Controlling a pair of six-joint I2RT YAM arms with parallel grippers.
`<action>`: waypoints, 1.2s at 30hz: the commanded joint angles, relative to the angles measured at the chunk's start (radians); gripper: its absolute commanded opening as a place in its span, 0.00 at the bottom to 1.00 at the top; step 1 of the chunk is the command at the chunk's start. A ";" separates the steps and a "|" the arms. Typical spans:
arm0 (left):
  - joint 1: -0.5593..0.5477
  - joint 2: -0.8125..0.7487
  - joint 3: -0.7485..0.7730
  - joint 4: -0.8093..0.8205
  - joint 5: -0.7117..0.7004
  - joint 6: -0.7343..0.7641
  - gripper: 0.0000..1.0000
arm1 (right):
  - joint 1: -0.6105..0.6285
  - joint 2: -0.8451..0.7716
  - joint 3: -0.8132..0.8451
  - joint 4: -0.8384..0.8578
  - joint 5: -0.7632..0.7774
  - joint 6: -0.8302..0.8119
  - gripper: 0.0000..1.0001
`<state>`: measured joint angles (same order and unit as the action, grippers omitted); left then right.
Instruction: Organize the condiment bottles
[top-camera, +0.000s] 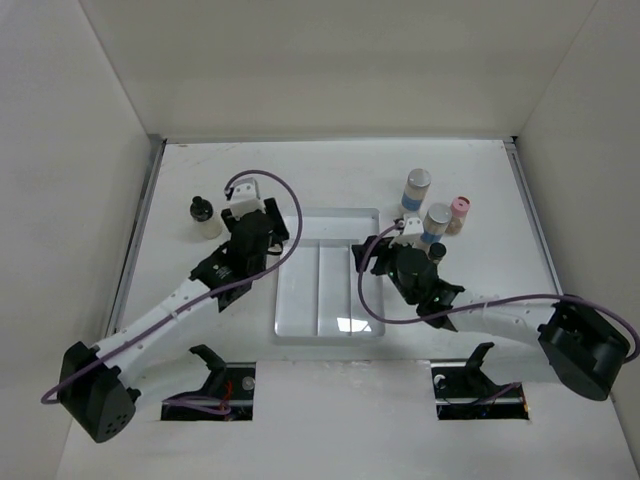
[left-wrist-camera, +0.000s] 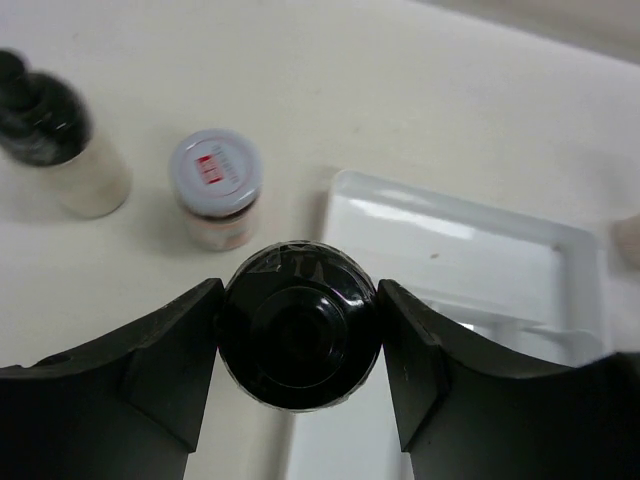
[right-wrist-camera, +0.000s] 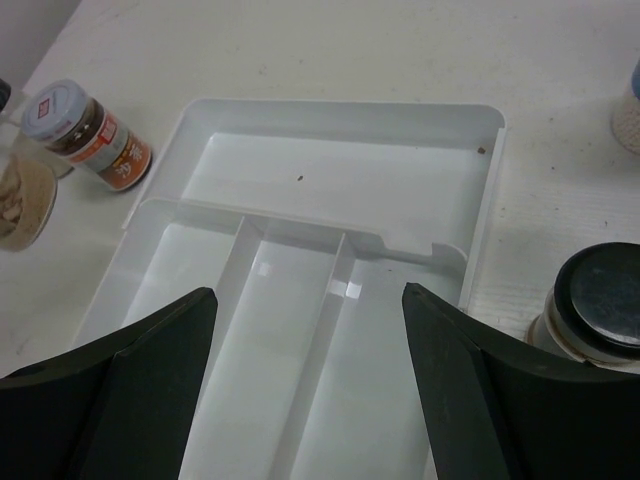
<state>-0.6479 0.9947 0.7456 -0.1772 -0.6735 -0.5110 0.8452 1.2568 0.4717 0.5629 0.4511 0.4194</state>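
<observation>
A white table (top-camera: 330, 180) seen from above, with two robot arms reaching in from the near edge.

At the far left stands a pale bottle with a black cap (top-camera: 205, 217). Just right of it, the left gripper (left-wrist-camera: 300, 300) is closed on a black-capped jar (left-wrist-camera: 298, 340), one finger pressed to each side of the cap. A silver-capped jar (left-wrist-camera: 215, 185) with a red label stands upright just beyond it, apart from the fingers.

In the middle lies a white divided tray (top-camera: 335, 212), with one wide section at the far end and three long sections nearer. No bottle is in it.

The right gripper (right-wrist-camera: 308, 298) hangs over the tray's right side, fingers spread wide with nothing between them. A dark-lidded jar (right-wrist-camera: 595, 300) stands just right of the tray. Further right and farther away are a blue-labelled bottle (top-camera: 416, 190), a silver-lidded jar (top-camera: 436, 220) and a pink-capped bottle (top-camera: 458, 214), close together.

The bottles look small, light and rigid, with smooth round sides that could slip or twist in a loose grip. Some may be glass, so a drop could matter. The taller ones would tip easily if nudged. The safest hold is probably square across the cap or the body just under it, keeping the bottle upright.
</observation>
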 joint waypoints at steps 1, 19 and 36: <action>-0.034 0.083 0.080 0.218 -0.012 0.045 0.39 | -0.008 -0.051 -0.018 0.091 0.008 0.015 0.82; 0.018 0.656 0.308 0.452 0.135 0.114 0.42 | -0.059 -0.091 -0.025 0.040 -0.006 0.041 0.81; -0.032 0.452 0.187 0.450 0.045 0.120 0.89 | -0.070 -0.050 -0.021 0.048 -0.009 0.045 0.83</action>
<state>-0.6636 1.5913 0.9432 0.2195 -0.5938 -0.4019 0.7818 1.2057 0.4423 0.5652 0.4515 0.4492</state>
